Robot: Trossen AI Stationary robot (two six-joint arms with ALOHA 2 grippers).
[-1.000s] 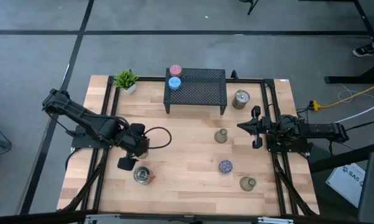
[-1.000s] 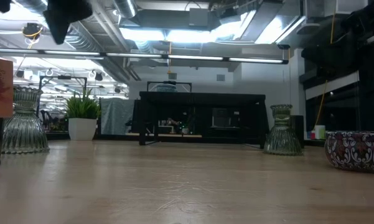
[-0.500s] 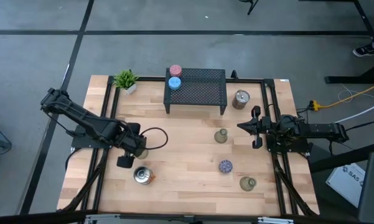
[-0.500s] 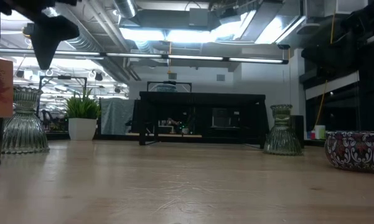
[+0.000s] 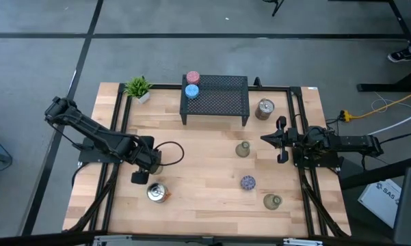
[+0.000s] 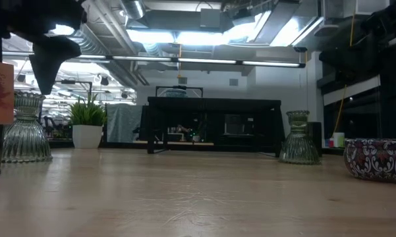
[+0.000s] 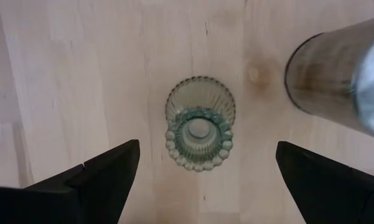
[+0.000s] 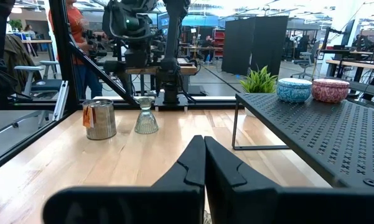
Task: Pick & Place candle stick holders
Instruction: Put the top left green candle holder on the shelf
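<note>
Now my left gripper (image 7: pixel 202 168) spread wide above ribbed glass holder (image 7: pixel 200 122) | silver can (image 7: pixel 339 78) just beside, upper right | right gripper (image 8: pixel 203 162) clenched, idle centre-right.

Ribbed clear glass holder (image 7: pixel 200 123); shiny metal can (image 7: pixel 339 78); pale wood table (image 7: pixel 81 81).

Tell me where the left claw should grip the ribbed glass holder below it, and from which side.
Come straight down. The ribbed glass holder stands upright between the open left claw fingers. Grip across its narrow waist, which the low view shows above its flared base; the silver can beside it crowds one side, so likely keep the fingers off that axis.
</note>
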